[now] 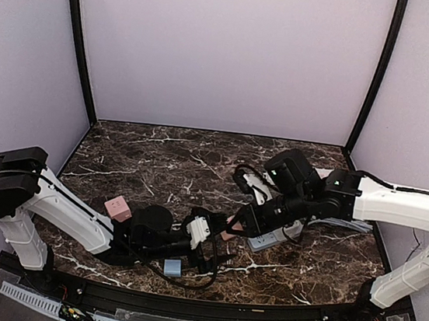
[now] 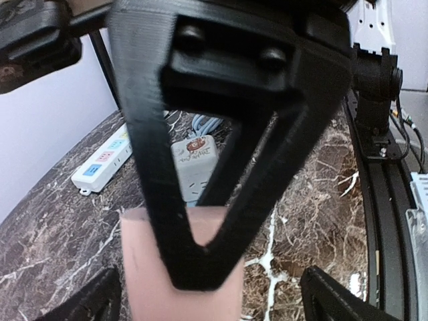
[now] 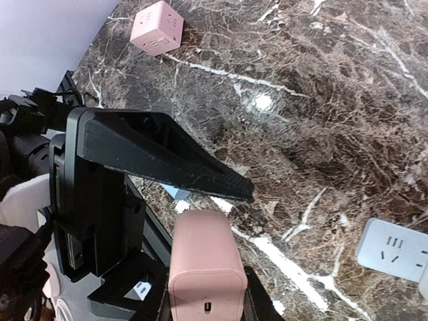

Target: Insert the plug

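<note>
The plug is a pink rounded block with a small slot in its end face. My right gripper is shut on it, a dark finger on each side. In the top view the plug sits mid-table between the two grippers. In the left wrist view the plug stands behind a black finger of the right gripper. My left gripper is open, its fingertips wide apart on either side of the plug and not touching it. A white power strip lies just right of the plug.
A pink cube socket sits at the left, and a small blue block lies near the front edge. A second white strip with coloured sockets lies beside the one with a bear sticker. The right gripper's finger hangs over the plug.
</note>
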